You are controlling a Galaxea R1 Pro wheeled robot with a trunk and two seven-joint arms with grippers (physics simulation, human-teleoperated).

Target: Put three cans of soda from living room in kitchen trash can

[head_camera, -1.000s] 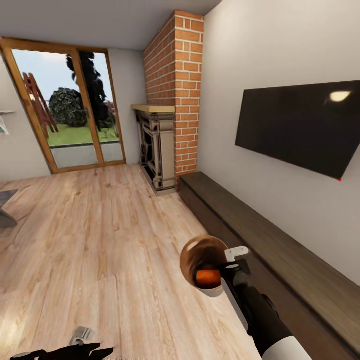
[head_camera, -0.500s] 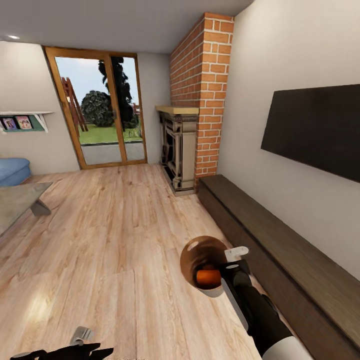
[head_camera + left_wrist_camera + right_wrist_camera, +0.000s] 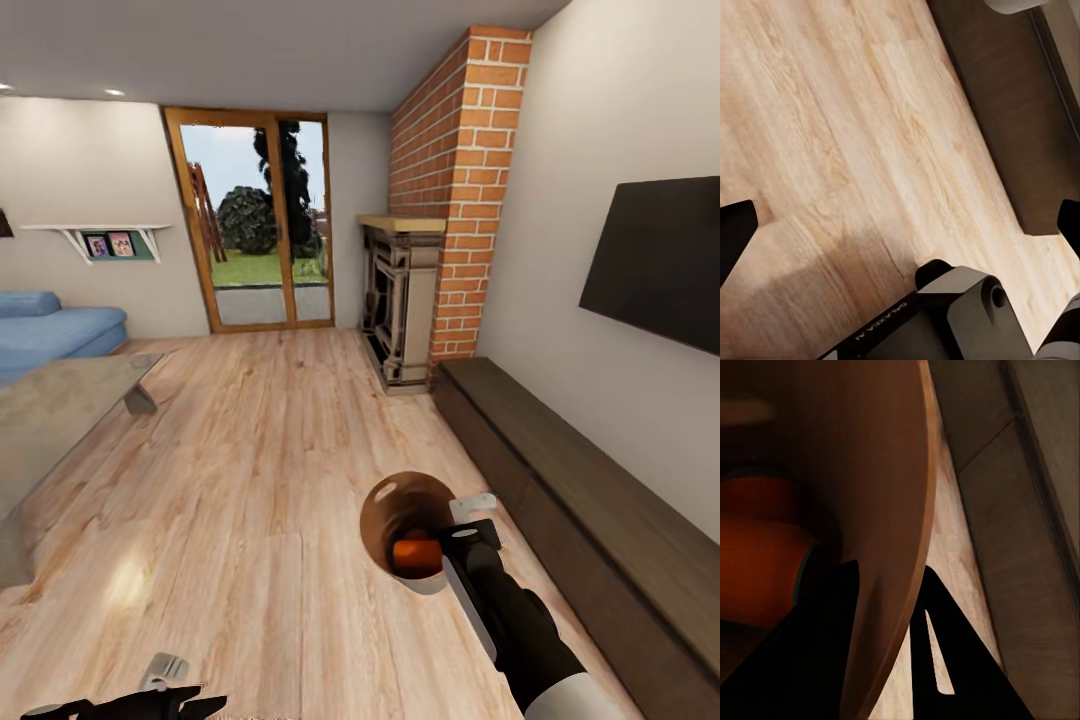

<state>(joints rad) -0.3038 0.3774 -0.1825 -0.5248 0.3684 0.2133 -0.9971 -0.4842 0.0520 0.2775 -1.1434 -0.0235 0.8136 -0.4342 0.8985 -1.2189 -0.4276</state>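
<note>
Orange soda can [image 3: 415,553] lies sideways inside bin [image 3: 385,520], rim clamped by right end effector [image 3: 462,530].

We take the brick column [image 3: 458,190] as landmark. Against its foot stands a fireplace [image 3: 402,303] under a pale mantel. Left of the column we see a glazed door [image 3: 258,220] in a wood frame, opening on grass and trees. Further left a wall shelf [image 3: 98,240] carries two small pictures. Right of the column a black TV [image 3: 662,265] hangs above a long dark bench [image 3: 572,490]. A plank floor [image 3: 250,480] spreads before the column.
</note>
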